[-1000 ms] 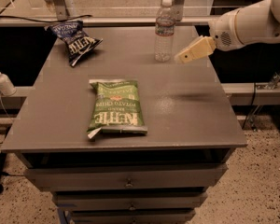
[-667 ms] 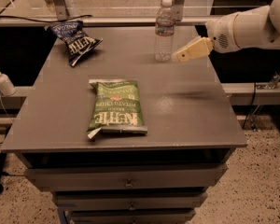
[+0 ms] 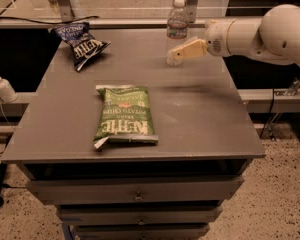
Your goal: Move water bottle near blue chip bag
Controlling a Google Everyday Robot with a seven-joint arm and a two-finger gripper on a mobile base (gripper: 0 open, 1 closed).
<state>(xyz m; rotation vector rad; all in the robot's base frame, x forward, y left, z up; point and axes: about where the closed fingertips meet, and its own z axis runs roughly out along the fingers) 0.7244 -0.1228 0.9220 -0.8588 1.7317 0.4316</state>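
Observation:
The water bottle, clear with a white cap and a pale label, stands upright at the far edge of the grey table, right of the middle. The blue chip bag lies at the table's far left corner. My gripper, cream-coloured on a white arm reaching in from the right, is at the bottle's lower part and covers some of it in this view. I cannot tell whether it touches the bottle.
A larger green Kettle chip bag lies flat in the middle of the table, towards the front. A white pump dispenser stands on a ledge to the left of the table. Drawers sit under the tabletop.
My gripper has moved left from beside the bottle until it overlaps the bottle's lower part. The bottle and both bags have not moved.

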